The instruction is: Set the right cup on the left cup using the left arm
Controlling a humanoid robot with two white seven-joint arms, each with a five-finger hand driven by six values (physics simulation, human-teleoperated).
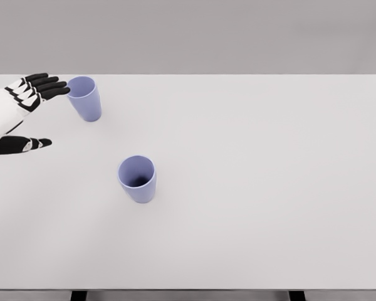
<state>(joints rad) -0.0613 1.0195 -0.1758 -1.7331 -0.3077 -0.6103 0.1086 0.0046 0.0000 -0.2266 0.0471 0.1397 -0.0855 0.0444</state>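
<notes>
Hovering at the table's (250,188) far left edge, the left hand (19,110) is showing its fingers (47,84) stretched out flat and its thumb (31,144) splayed wide, holding nothing. Just beyond the fingertips, almost touching them, the left cup (84,98) is standing upright. The right cup (137,179), the one to be moved, is sitting upright too, well apart from the hand, off past the thumb and nearer the robot.

Both cups are looking like thin, smooth, light plastic with tapering walls, so the right cup is probably going to tip or skid under a sideways nudge and slip in a loose grip. A wrap around its upper wall, just below the rim, thumb opposite fingers, seems the surest hold. Whether the walls are flexing under pressure is hard to judge from this render. The right arm is not showing.
</notes>
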